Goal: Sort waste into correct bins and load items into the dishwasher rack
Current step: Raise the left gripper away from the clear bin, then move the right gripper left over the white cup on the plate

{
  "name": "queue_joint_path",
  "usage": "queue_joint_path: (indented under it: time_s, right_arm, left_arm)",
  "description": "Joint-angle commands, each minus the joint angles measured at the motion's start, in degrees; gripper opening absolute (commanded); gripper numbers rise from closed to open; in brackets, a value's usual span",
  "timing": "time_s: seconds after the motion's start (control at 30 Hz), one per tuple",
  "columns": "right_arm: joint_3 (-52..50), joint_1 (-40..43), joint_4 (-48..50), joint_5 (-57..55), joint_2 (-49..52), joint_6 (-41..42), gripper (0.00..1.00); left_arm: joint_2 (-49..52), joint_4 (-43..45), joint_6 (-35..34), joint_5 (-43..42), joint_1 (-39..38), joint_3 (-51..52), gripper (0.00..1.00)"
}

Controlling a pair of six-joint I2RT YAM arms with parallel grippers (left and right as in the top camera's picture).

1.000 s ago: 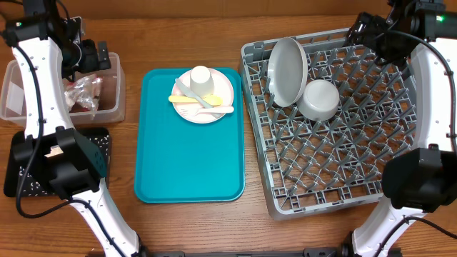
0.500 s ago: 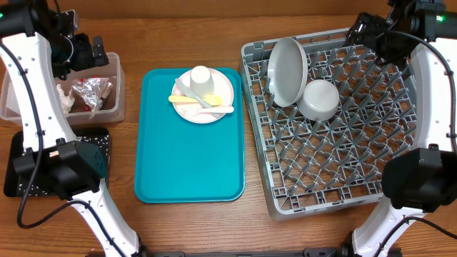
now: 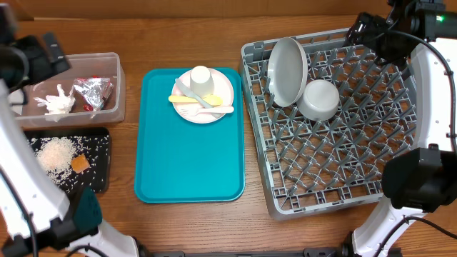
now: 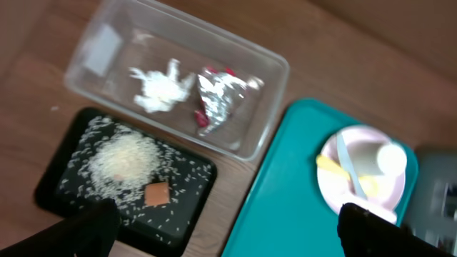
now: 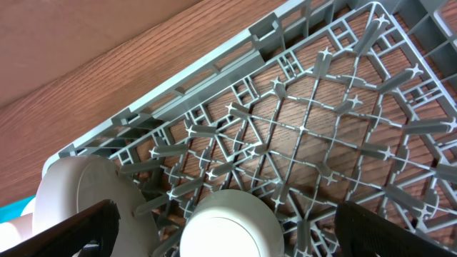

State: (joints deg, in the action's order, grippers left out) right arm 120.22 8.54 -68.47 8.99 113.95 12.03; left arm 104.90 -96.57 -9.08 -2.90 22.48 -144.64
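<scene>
Looks like a robotics lab bench set up as a mock cafeteria dish-return station, not somebody's home kitchen. The giveaway is the two white robot arms with black joints and trailing black cables, the left arm [image 3: 14, 143] and the right arm [image 3: 435, 93], standing at either edge of a wood-grain counter [image 3: 193, 225]. Everything on it reads as canteen gear laid out in a neat row: a commercial-style grey dishwasher rack [image 3: 343, 171], a flat teal serving tray [image 3: 189, 157], and a clear tub [image 3: 118, 107] with a black tray [image 3: 100, 175] just beside it, both holding scraps. Cameras ride on both wrists too, which is very much a test rig thing.
</scene>
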Motion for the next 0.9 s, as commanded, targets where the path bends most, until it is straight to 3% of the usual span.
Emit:
queue_joint_path:
  time_s: [0.0, 0.23, 0.47, 0.6, 0.77, 0.87]
  right_arm:
    - [1.33, -0.11, 0.26, 0.02, -1.75, 0.39, 1.00]
    - [1.33, -0.13, 0.26, 0.02, -1.75, 0.39, 1.00]
    - [1.33, -0.11, 0.24, 0.26, -1.75, 0.59, 1.00]
    - [1.33, -0.17, -0.81, 9.01, -1.75, 4.98, 1.00]
    - [1.36, -0.17, -3.58, 22.77, -1.75, 4.50, 1.00]
    - [1.42, -0.55, -2.03, 25.81, -2.54, 4.48, 0.91]
  left_arm:
    - [-2.10, -0.22, -6.75, 3.61, 3.10, -0.70, 1.00]
    - [-2.34, -0.22, -10.75, 3.43, 9.35, 0.02, 1.00]
    - [-1.62, -0.22, -10.62, 3.52, 9.75, 0.22, 1.00]
    - [-1.62, -0.17, -8.85, 3.61, 9.75, 0.22, 1.00]
    - [-1.46, 3.45, -8.92, 9.07, 9.77, 0.22, 1.00]
    - [-0.94, 3.93, -9.18, 7.63, 9.75, 0.22, 1.00]
